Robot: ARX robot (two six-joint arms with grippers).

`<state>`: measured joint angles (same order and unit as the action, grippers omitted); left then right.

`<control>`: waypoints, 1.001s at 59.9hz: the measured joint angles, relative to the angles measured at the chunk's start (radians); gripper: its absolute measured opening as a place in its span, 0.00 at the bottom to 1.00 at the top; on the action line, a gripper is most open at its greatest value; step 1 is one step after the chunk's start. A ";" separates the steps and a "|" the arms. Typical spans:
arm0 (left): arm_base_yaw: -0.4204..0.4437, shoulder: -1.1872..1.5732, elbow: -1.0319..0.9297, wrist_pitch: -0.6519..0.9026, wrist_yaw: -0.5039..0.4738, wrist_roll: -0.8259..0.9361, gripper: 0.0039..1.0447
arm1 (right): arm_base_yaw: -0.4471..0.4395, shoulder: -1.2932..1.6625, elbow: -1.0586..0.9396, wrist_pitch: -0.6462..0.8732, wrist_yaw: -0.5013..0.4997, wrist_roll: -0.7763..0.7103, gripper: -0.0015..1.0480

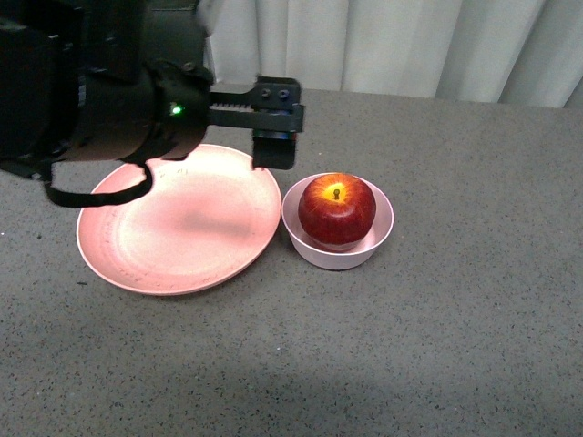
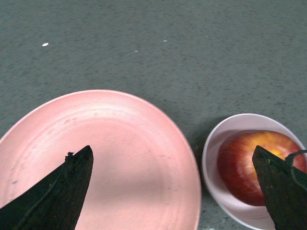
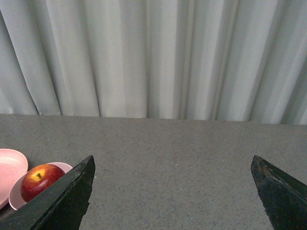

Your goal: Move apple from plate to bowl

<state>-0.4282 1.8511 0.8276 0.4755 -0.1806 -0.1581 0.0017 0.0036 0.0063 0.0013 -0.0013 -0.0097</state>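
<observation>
The dark red apple point(image 1: 337, 211) sits stem up inside the small pale pink bowl point(image 1: 383, 235), right of the wide salmon-pink plate point(image 1: 178, 228), which holds nothing. My left gripper point(image 1: 273, 147) hangs open above the plate's far right rim, just left of the bowl. In the left wrist view the left gripper point(image 2: 172, 149) spans from the plate point(image 2: 120, 153) to the apple point(image 2: 240, 165) in the bowl point(image 2: 213, 143), holding nothing. My right gripper point(image 3: 172, 158) is open over bare table, well away from the apple point(image 3: 41, 178), the bowl point(image 3: 14, 195) and the plate point(image 3: 9, 167).
The grey speckled tabletop point(image 1: 455, 346) stretches around the dishes. A pale pleated curtain point(image 1: 383, 41) hangs behind the table's far edge. The bulky black left arm point(image 1: 91, 82) overhangs the plate's far left side.
</observation>
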 joint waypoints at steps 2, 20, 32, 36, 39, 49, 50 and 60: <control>0.012 -0.015 -0.027 0.012 -0.011 -0.001 0.94 | 0.000 0.000 0.000 0.000 0.000 0.000 0.91; 0.067 -0.124 -0.186 0.103 -0.107 0.003 0.92 | 0.000 0.000 0.000 0.000 0.000 0.000 0.91; 0.149 -0.155 -0.470 0.832 -0.087 0.127 0.54 | 0.000 0.000 0.000 0.000 0.003 0.000 0.91; 0.173 -0.225 -0.515 0.838 -0.068 0.135 0.44 | 0.000 0.000 0.000 0.000 0.002 0.000 0.91; 0.191 -0.273 -0.554 0.831 -0.048 0.139 0.35 | 0.000 0.000 0.000 0.000 0.000 0.000 0.91; 0.248 -0.412 -0.655 0.771 0.000 0.144 0.06 | 0.000 0.000 0.000 0.000 0.000 0.000 0.91; 0.253 -0.431 -0.664 0.762 0.008 0.143 0.03 | 0.000 0.000 0.000 0.000 0.000 0.000 0.91; 0.289 -0.615 -0.703 0.605 0.049 0.150 0.03 | 0.000 0.000 0.000 0.000 0.000 0.000 0.91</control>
<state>-0.1394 1.2366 0.1242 1.0801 -0.1314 -0.0082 0.0017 0.0036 0.0063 0.0013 -0.0013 -0.0097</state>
